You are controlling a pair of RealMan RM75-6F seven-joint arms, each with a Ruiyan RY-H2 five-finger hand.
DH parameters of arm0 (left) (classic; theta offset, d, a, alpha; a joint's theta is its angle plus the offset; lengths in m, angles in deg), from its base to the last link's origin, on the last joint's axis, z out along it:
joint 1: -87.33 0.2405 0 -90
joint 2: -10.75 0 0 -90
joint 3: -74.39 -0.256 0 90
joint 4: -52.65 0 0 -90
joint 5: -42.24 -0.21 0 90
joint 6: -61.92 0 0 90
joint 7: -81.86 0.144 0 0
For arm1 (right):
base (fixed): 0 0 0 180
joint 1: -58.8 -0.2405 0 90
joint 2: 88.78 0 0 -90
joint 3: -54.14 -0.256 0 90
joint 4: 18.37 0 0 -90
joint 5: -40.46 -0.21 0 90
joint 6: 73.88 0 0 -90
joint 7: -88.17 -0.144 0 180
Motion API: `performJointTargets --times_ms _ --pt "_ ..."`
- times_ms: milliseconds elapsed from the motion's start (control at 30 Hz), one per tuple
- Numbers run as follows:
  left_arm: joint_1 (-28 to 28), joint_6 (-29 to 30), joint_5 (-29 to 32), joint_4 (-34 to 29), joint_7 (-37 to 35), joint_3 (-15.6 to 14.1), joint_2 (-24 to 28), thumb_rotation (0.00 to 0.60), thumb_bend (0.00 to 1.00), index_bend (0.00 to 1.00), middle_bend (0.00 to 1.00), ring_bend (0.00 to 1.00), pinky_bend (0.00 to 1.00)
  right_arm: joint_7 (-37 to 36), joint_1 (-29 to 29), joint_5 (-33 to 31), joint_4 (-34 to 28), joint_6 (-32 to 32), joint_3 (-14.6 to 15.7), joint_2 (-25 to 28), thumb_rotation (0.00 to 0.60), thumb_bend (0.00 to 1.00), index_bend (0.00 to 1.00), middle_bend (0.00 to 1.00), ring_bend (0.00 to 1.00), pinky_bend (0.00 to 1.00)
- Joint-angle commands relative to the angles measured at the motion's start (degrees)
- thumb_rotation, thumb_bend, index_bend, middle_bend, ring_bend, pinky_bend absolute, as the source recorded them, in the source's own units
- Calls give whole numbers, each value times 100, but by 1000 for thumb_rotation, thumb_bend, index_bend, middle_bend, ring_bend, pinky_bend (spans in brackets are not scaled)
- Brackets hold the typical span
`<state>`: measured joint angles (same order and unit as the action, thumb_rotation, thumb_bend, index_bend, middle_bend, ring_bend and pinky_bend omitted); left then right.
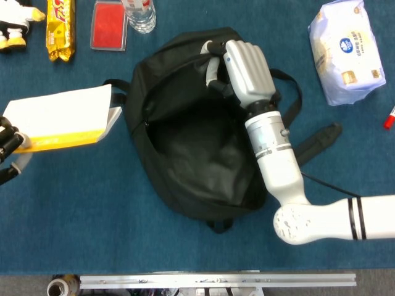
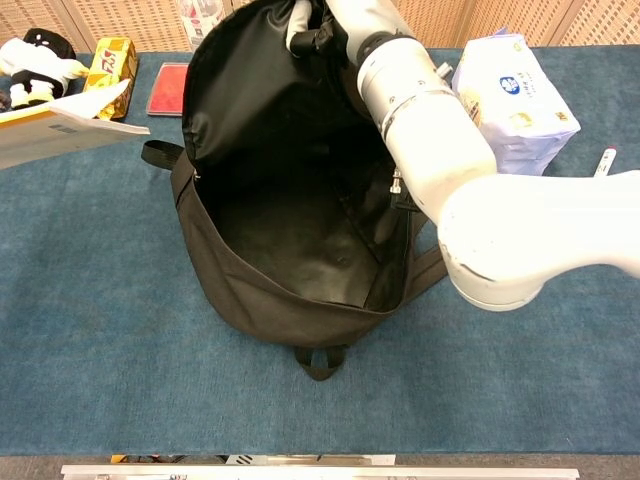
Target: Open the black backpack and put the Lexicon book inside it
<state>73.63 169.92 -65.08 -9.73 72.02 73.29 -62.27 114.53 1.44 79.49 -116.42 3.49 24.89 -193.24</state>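
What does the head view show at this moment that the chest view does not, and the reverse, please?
Only the head view shows the left hand gripping the white-and-yellow Lexicon book and the back of the right hand holding the backpack's upper edge.

Only the chest view shows the tan slatted wall panel behind the table and looks deep into the backpack's dark lining.

Both show the open black fabric backpack, the book, the white tissue pack, the red flat case, the yellow snack box and the blue table cover.
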Motion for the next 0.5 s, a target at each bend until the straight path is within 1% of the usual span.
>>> performJointTargets --times_ms 33,233,367,467,500 --pt "23 71 -44 -43 15 -18 47 600 389 723 643 452 436 -16 -41 5 139 63 -103 -111 600 922 726 670 635 844" --pt "10 163 -297 -249 4 -127 179 600 389 723 643 452 436 -141 -113 123 338 219 -277 -391 600 922 726 670 635 844" --pt "-77 144 -482 -405 122 -145 190 600 389 723 643 452 436 -230 -137 224 387 312 -383 -528 600 922 726 670 635 844" --pt "-160 108 -622 -553 237 -143 202 600 389 723 643 452 436 -249 -135 301 416 349 -395 -591 600 923 726 670 635 844" --pt "-207 210 -746 -456 194 -132 132 600 389 723 643 452 436 -251 -131 314 418 344 -392 -600 600 923 726 670 635 844"
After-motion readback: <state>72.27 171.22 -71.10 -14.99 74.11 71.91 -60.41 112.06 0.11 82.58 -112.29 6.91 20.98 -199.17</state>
